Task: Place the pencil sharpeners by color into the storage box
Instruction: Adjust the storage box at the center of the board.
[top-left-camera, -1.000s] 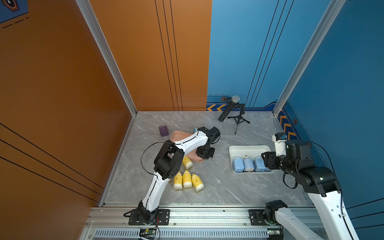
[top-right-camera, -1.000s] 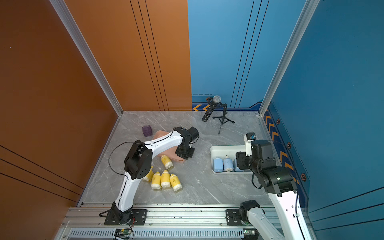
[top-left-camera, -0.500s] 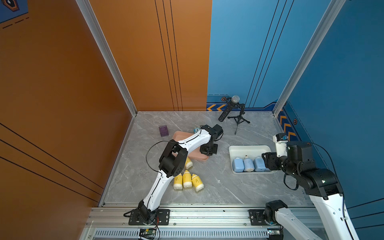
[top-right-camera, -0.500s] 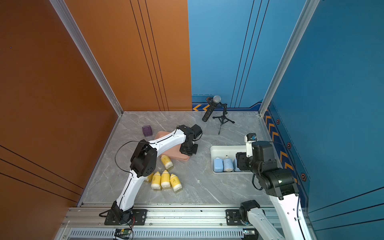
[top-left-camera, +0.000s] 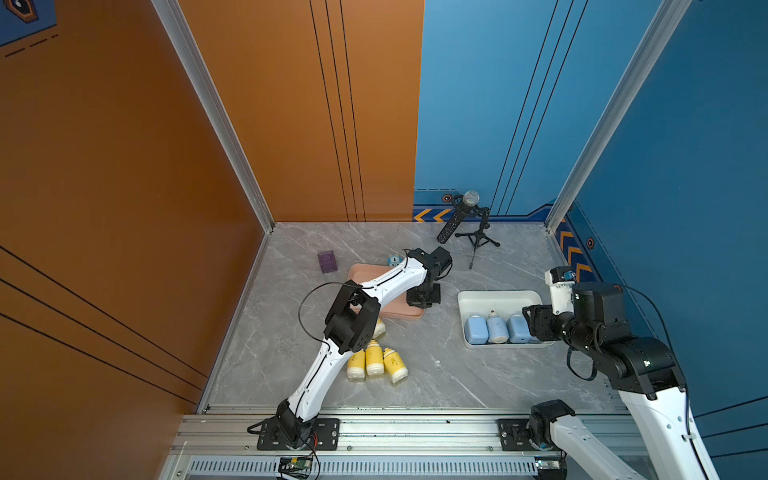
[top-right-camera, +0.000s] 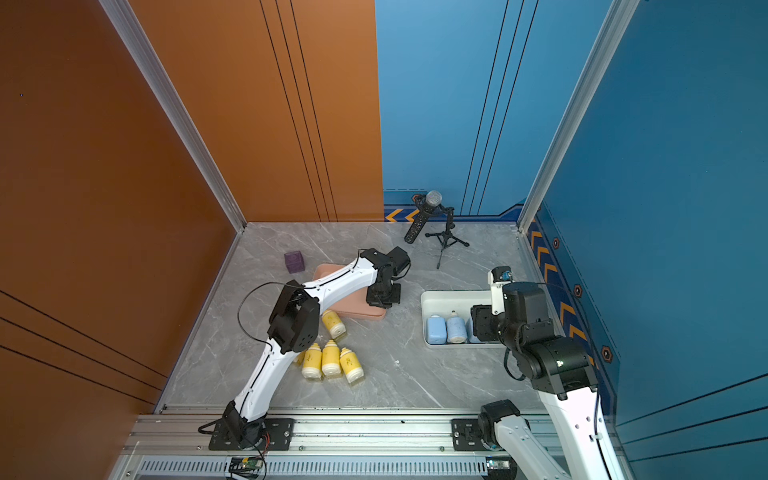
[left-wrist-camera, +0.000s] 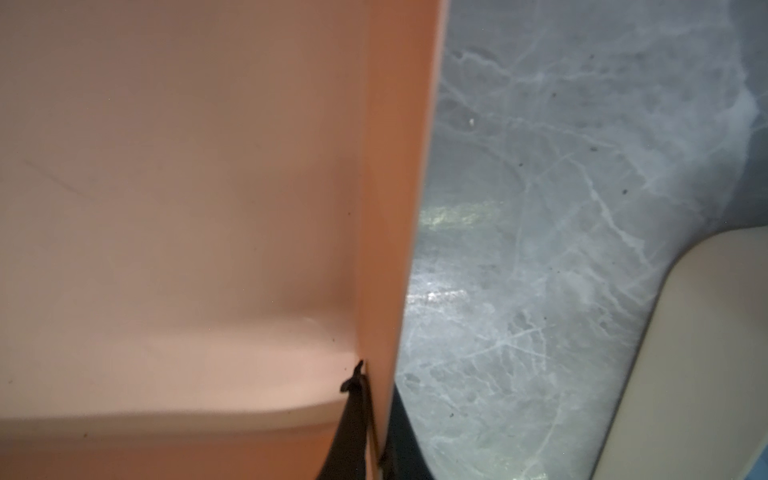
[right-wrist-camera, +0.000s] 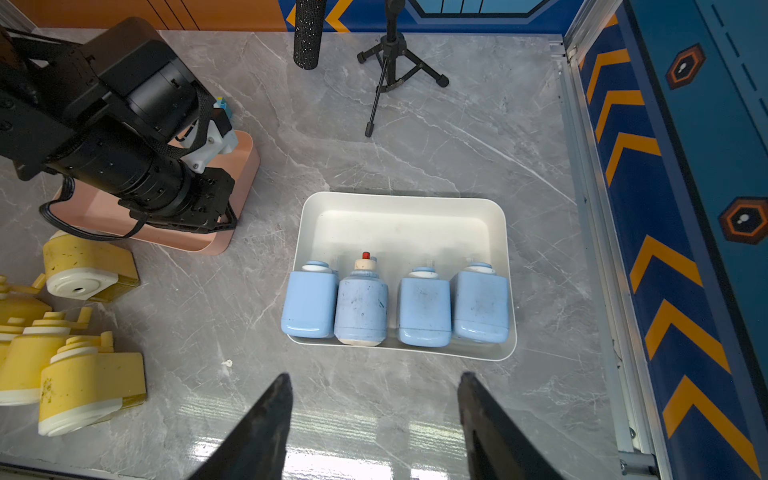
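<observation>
Pink tray (top-left-camera: 397, 311) dragged toward white box (top-left-camera: 498, 293), rim pinched shut by left gripper (top-left-camera: 423, 301), likely readied for yellow sharpeners (top-left-camera: 375, 362) lying well apart from box; blue sharpeners (right-wrist-camera: 424, 311) stowed inside; right gripper (right-wrist-camera: 374, 376) held part-open, empty

The left gripper (top-left-camera: 423, 300), clamped on the right rim of the shallow pale pink plastic tray (top-left-camera: 397, 311), has shifted right, and the tray has slid with it, closer to the white rectangular plastic tray (top-left-camera: 498, 297). The left arm's black elbow joint (top-left-camera: 352, 322) has swung right too, now covering most of the yellow bottle-shaped pencil sharpener (top-left-camera: 379, 328) just near of the pink tray.
</observation>
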